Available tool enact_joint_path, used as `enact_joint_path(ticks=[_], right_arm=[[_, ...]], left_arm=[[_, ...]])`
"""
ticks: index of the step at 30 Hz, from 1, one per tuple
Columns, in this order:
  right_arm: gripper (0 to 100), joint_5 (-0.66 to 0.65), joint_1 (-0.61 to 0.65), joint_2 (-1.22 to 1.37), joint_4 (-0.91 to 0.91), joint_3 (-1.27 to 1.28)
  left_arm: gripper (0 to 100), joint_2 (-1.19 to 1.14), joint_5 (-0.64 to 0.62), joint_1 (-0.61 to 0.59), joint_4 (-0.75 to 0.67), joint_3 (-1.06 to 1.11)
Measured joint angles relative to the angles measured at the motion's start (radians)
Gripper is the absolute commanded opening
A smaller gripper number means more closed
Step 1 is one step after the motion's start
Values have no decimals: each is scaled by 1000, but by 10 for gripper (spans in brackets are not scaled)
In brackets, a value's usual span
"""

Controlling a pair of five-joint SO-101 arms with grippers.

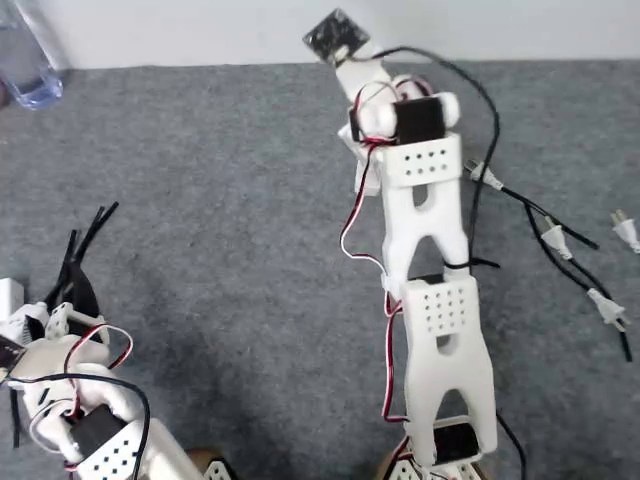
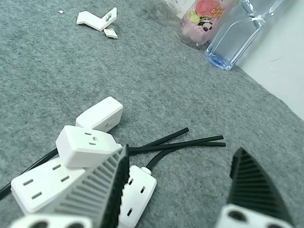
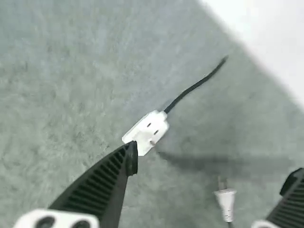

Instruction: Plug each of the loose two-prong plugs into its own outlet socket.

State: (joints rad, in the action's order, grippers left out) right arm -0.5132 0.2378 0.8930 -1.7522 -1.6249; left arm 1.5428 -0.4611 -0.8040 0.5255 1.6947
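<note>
My left gripper (image 2: 182,152) is open and hangs low over a cluster of several white outlet sockets (image 2: 88,142); their black cords (image 2: 190,140) run out across the carpet. One finger (image 2: 102,185) overlaps the nearest socket (image 2: 137,187). My right gripper (image 3: 216,159) is also open, above a single white socket (image 3: 145,129) with a black cord (image 3: 194,88). A white two-prong plug (image 3: 226,199) lies between its fingers, lower down. In the high view several loose plugs (image 1: 553,237) on black wires lie right of the outstretched right arm (image 1: 425,230), and one plug (image 1: 625,230) sits near the edge.
The table is covered in grey carpet (image 1: 220,200). A clear plastic bottle (image 2: 237,28) and a pink patterned cup (image 2: 204,16) stand by the wall. Small white bracket pieces (image 2: 97,19) lie farther off. The left arm (image 1: 80,410) is at the near left corner.
</note>
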Motion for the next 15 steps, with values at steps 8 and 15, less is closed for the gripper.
enact_joint_path(ticks=[8, 15], right_arm=[[439, 0, 0, -302, -2, -2], [439, 0, -23, -430, -2, -2]], left_arm=[[327, 0, 0, 9, 0, 0], [327, 0, 0, 103, 9, 0]])
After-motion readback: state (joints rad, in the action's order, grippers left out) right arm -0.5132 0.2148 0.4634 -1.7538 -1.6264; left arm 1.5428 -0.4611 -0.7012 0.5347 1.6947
